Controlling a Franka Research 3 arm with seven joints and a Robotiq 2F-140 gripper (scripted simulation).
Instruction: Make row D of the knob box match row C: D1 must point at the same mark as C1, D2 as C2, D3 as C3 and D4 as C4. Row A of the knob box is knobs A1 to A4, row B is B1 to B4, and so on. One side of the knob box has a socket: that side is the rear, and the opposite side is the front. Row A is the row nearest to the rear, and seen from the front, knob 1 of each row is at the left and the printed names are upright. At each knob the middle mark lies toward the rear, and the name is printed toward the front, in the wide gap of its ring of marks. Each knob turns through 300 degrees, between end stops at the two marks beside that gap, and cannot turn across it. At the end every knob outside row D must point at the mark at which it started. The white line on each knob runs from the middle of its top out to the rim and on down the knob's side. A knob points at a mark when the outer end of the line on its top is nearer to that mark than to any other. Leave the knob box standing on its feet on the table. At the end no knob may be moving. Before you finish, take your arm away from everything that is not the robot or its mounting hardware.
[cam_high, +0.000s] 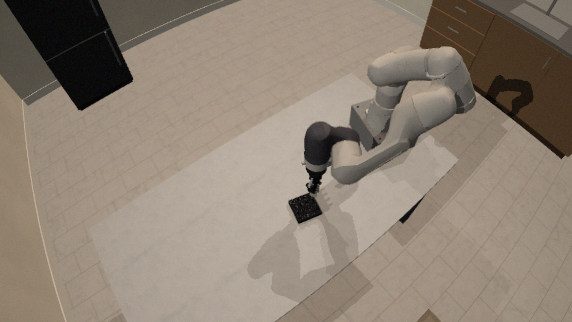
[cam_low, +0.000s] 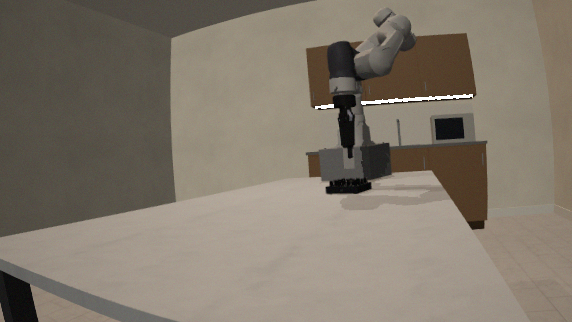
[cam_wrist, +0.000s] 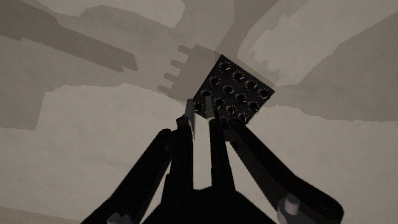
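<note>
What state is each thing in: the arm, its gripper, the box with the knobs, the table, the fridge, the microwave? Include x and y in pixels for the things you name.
Arm (cam_high: 422, 107) (cam_low: 382, 57): bent, reaching over the table
Gripper (cam_high: 313, 189) (cam_low: 350, 156) (cam_wrist: 200, 102): fingers slightly apart, nothing between them, above the box
Box (cam_high: 306, 208) (cam_low: 348, 188) (cam_wrist: 234, 90): upright, knobs up
Table (cam_high: 200, 200) (cam_low: 250, 250) (cam_wrist: 75, 140): standing
Fridge (cam_high: 90, 65): closed
Microwave (cam_low: 449, 128): closed

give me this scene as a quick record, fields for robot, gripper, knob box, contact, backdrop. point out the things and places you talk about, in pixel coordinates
robot: one arm, reaching over the table (cam_high: 190, 200) (cam_low: 280, 235)
gripper: (cam_high: 313, 190) (cam_low: 349, 156) (cam_wrist: 200, 107) pointing down, fingers slightly apart, nothing between them
knob box: (cam_high: 305, 208) (cam_low: 348, 188) (cam_wrist: 234, 90) black, on the table, knobs up
contact: none, fingertips above the box
backdrop: brown cabinets (cam_high: 460, 30) (cam_low: 440, 65), microwave (cam_low: 449, 128)
</note>
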